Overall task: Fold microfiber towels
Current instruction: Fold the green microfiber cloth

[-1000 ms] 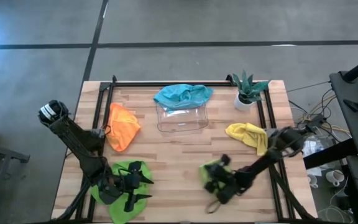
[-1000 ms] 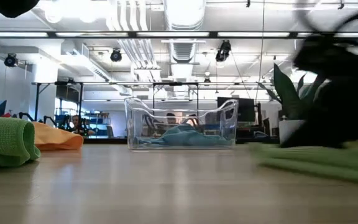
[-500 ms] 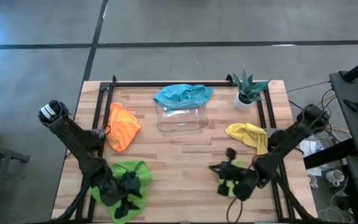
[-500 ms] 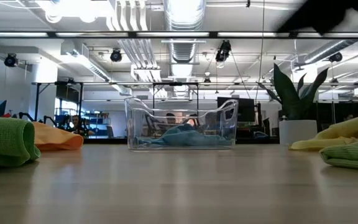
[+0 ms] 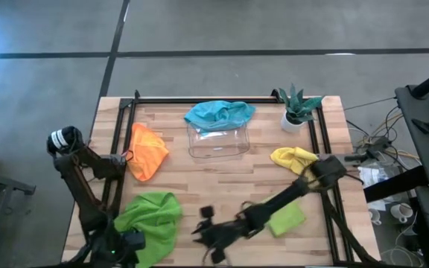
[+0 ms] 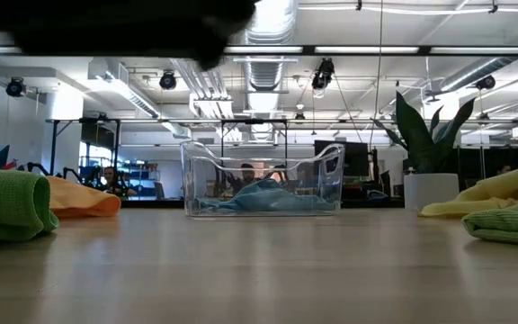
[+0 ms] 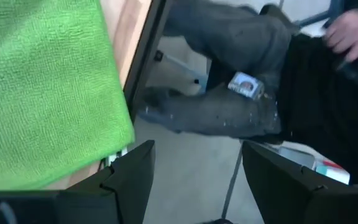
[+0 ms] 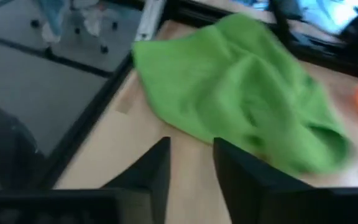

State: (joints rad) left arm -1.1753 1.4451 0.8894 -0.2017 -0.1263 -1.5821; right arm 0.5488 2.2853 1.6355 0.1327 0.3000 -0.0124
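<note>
Grey concrete floor [image 5: 222,26] crossed by dark seams. Wooden desk [image 5: 214,190] stood on it. Overhead: white ducts [image 6: 263,67], spot lamps [image 6: 322,74], bright strip lights. Dark racks far back.

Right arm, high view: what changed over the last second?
The right tool let go of the folded green towel, now lying flat at the table's right, and swung left toward the crumpled green towel. The left tool pulled back off that towel. The other towels, tray and plant stayed put.

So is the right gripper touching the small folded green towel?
Apart. The high view shows the right gripper over bare wood, left of the folded green towel.
</note>
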